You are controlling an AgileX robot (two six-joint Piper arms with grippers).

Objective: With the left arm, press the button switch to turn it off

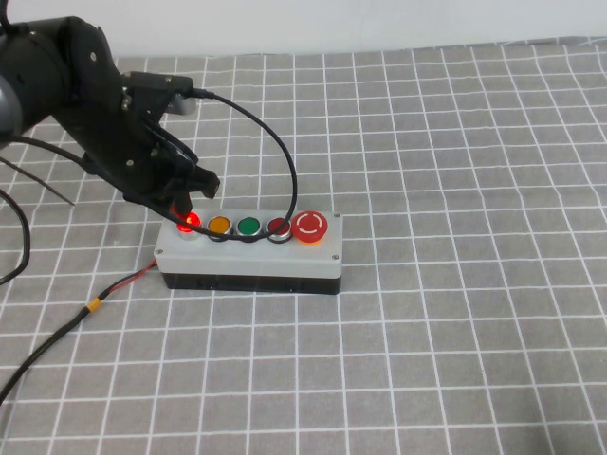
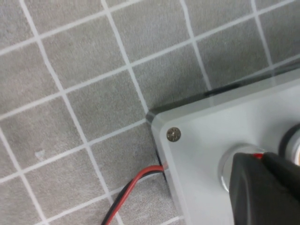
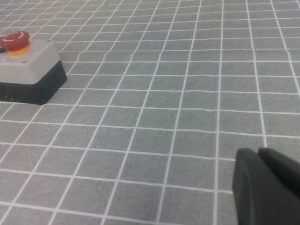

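Touching glowing button switch (image 1: 191,222), seemingly: left pincer (image 1: 182,203).

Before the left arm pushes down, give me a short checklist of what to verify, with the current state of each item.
1. Left gripper over the button switch, the end one on the grey box: ok.
2. Switch glowing red, so not off yet: ok to press.
3. Contact between tip and switch: cannot tell.
4. Black cable draped across the darker red button: not ok, might snag.
5. Large mushroom button away from the gripper: ok.
6. Right gripper high over bare mat, far from the box: ok.
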